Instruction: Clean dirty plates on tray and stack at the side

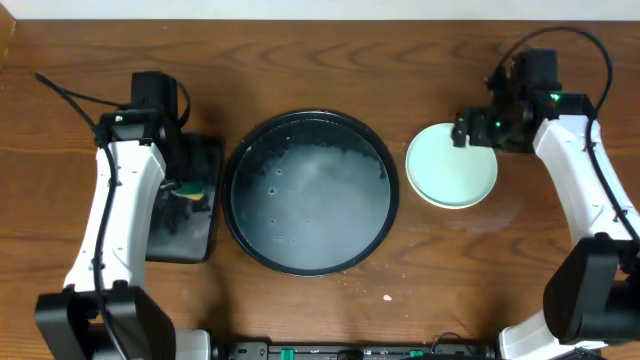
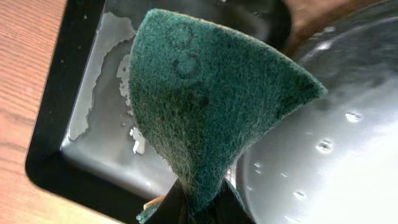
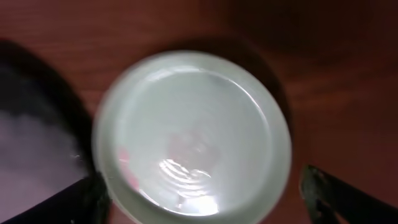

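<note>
The round black tray (image 1: 310,192) sits mid-table, wet and with no plate in it; its wet floor also shows in the left wrist view (image 2: 336,137). A stack of plates (image 1: 452,165) lies right of it, a mint one on top and a pale yellow rim showing beneath. In the right wrist view the top plate (image 3: 193,137) shows faint reddish smears. My right gripper (image 1: 478,127) (image 3: 205,205) is open, its fingers spread either side of the stack's edge. My left gripper (image 1: 190,185) (image 2: 199,208) is shut on a green sponge (image 2: 205,106).
A small black rectangular sponge tray (image 1: 185,205) (image 2: 56,155) with soapy water lies left of the round tray, under my left gripper. Bare wooden table surrounds everything.
</note>
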Action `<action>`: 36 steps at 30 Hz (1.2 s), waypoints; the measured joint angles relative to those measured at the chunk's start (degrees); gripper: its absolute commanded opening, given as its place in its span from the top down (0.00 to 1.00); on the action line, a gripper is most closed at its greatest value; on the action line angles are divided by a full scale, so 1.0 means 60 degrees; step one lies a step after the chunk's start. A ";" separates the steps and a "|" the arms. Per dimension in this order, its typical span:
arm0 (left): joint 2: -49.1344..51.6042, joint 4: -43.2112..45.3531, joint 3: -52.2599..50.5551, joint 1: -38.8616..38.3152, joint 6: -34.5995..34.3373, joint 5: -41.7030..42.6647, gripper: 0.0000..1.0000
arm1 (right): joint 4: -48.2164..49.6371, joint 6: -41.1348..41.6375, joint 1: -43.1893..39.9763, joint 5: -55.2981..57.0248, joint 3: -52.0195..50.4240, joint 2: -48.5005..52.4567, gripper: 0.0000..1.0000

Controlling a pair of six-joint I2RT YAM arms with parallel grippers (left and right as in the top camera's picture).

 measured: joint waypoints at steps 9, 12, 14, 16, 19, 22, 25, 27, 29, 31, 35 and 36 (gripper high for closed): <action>0.1122 0.1249 -0.1421 0.0965 0.0386 -0.0007 0.77 | -0.0036 -0.0033 0.0692 -0.0182 0.0361 -0.0007 0.01; 0.1559 0.1322 -0.1490 0.1122 0.0484 -0.0011 0.57 | -0.0047 -0.0033 0.0692 -0.0186 0.0361 -0.0007 0.01; 0.1752 0.1421 -0.1490 0.1137 0.0503 -0.0004 0.42 | -0.0044 -0.0033 0.0707 -0.0182 0.0361 -0.0007 0.01; 0.1821 0.1468 -0.1490 0.1133 0.0554 -0.0011 0.36 | -0.0051 -0.0033 0.0732 -0.0182 0.0361 -0.0007 0.01; 0.1814 0.1322 -0.1432 0.1133 0.0612 0.0000 0.36 | -0.0055 -0.0033 0.0831 -0.0186 0.0361 -0.0007 0.01; 0.1759 0.0674 -0.1042 0.1133 0.0736 -0.0004 0.35 | -0.0076 -0.0033 0.0984 -0.0193 0.0379 -0.0007 0.01; 0.1355 0.0397 -0.0433 0.1133 0.0765 -0.0007 0.25 | -0.0200 -0.0033 0.1045 -0.0222 0.0605 -0.0026 0.01; 0.0758 0.0423 -0.0127 0.1133 0.0841 -0.0007 0.24 | -0.0393 -0.0033 0.1027 -0.0222 0.0863 -0.0091 0.01; 0.0084 0.0412 0.0022 0.1133 0.0845 -0.0007 0.24 | -0.0889 -0.0033 0.0984 -0.0226 0.1370 -0.0237 0.01; -0.0503 0.0397 0.0098 0.1133 0.0841 -0.0007 0.24 | -0.1344 -0.0036 0.0896 -0.0229 0.1923 -0.0586 0.01; -0.1024 0.0375 0.0113 0.1133 0.0841 -0.0004 0.24 | -0.1497 -0.0033 0.0546 -0.0251 0.2743 -0.1851 0.01; -0.1035 0.0372 0.0113 0.1133 0.0841 -0.0004 0.24 | -0.1494 -0.0033 0.0448 -0.0251 0.2841 -0.2211 0.01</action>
